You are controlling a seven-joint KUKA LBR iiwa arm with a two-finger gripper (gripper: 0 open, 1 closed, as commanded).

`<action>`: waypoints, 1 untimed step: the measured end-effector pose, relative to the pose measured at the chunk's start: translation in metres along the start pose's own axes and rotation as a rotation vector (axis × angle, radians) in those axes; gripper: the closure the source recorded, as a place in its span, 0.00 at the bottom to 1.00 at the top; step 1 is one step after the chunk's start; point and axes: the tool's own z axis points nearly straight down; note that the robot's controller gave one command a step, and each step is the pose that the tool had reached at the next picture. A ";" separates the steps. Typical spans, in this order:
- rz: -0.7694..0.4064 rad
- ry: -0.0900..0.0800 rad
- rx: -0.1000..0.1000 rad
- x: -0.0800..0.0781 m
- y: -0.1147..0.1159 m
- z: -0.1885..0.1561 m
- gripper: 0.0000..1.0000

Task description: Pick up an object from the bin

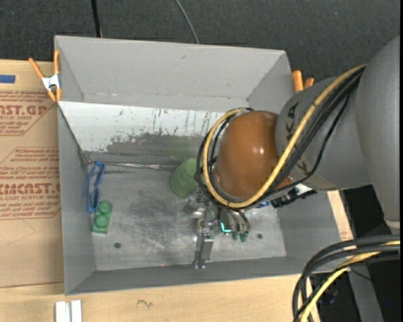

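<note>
Three items lay loose: green lump (183, 178) mid-floor, nearest my gripper (203, 245), plus small green block (102, 217) and blue piece (94, 184) by the bin's (141, 230) left wall; gripper sat low nr the near wall, prob. for a floor-level grab, open/shut I couldn't tell.

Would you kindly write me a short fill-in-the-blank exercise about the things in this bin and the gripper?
In the grey metal bin, the small bright green plastic block lies by the ____ wall in this view.
The thin plastic frame just above it is ____.
The pale green rounded lump is partly hidden by the arm's ____ cover.
Of these three things, the gripper is nearest the ____.
Missing words: left; blue; orange; lump.
</note>
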 end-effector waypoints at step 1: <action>-0.181 -0.014 0.000 -0.042 -0.055 0.057 0.00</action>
